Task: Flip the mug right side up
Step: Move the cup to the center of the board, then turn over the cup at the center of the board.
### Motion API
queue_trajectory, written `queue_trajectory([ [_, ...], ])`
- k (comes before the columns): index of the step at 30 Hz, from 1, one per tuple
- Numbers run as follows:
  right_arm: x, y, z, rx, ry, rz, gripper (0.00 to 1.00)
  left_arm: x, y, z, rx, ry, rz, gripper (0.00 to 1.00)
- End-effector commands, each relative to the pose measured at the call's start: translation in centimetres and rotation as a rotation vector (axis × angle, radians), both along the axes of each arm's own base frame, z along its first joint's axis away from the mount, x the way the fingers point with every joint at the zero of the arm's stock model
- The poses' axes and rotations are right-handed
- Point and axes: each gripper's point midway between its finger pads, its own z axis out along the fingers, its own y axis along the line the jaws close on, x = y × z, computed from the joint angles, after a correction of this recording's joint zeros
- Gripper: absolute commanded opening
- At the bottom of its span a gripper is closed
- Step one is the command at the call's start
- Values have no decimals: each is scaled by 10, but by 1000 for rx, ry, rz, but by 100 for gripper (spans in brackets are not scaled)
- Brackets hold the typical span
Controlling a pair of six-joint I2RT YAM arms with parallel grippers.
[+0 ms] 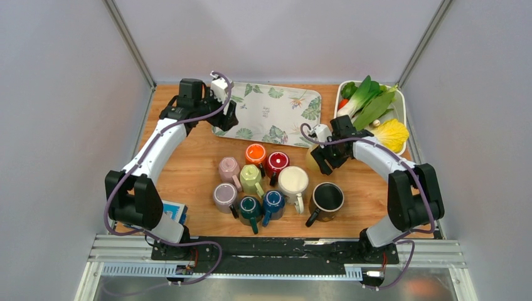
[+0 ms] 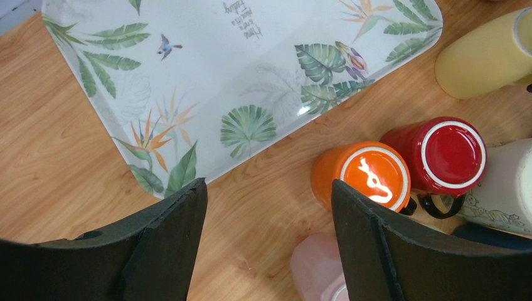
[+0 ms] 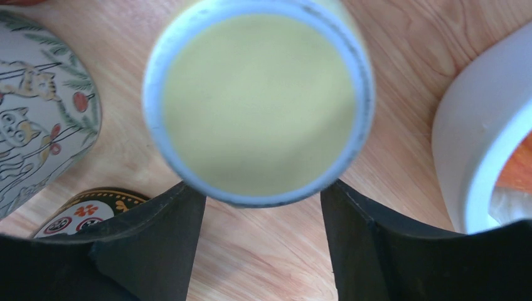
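Observation:
A yellow mug (image 2: 483, 56) stands upside down on the wooden table, in front of the tray's near-right corner. Its round yellow end with a pale rim (image 3: 257, 100) fills the right wrist view, blurred. In the top view the mug (image 1: 310, 158) is mostly hidden by my right gripper (image 1: 321, 157). The right gripper (image 3: 260, 200) is open, its fingertips (image 3: 182, 207) just at the mug's lower edge, with bare wood between them. My left gripper (image 1: 224, 116) is open and empty above the tray's near-left corner, also seen in the left wrist view (image 2: 270, 213).
A leaf-print tray (image 1: 270, 113) lies at the back. A cluster of mugs stands in the middle: orange (image 1: 255, 152) and red (image 1: 277, 162) upside down, a pink one (image 1: 229, 168), cream (image 1: 293, 182), black (image 1: 327, 197). A white bin (image 1: 403, 100) of vegetables is at the back right.

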Motion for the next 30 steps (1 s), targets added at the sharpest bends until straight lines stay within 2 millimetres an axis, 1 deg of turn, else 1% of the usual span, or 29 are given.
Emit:
queue_trajectory([
  [1, -3, 13, 7, 47, -14, 138, 66, -1, -4, 15, -8, -43, -28, 79],
  [3, 0, 11, 3, 40, -9, 122, 61, -1, -4, 15, -6, -46, -28, 79],
  [7, 3, 11, -4, 35, -7, 88, 60, -2, -2, 14, 0, -47, -24, 79],
  [14, 2, 8, -17, 55, 18, 48, 59, -5, -1, 13, 5, -45, -27, 79],
  [20, 5, 8, -18, 96, 3, 49, 50, -6, -1, 12, 12, -42, -32, 80],
  [22, 6, 8, -19, 101, 0, 57, 45, -5, -1, 11, 12, -40, -33, 79],
  [27, 8, 7, -14, 106, -15, 59, 15, -4, -3, 11, 8, -37, -37, 80],
  [30, 11, 5, -3, 117, -33, 45, 3, -3, -4, 12, 5, -38, -40, 79],
])
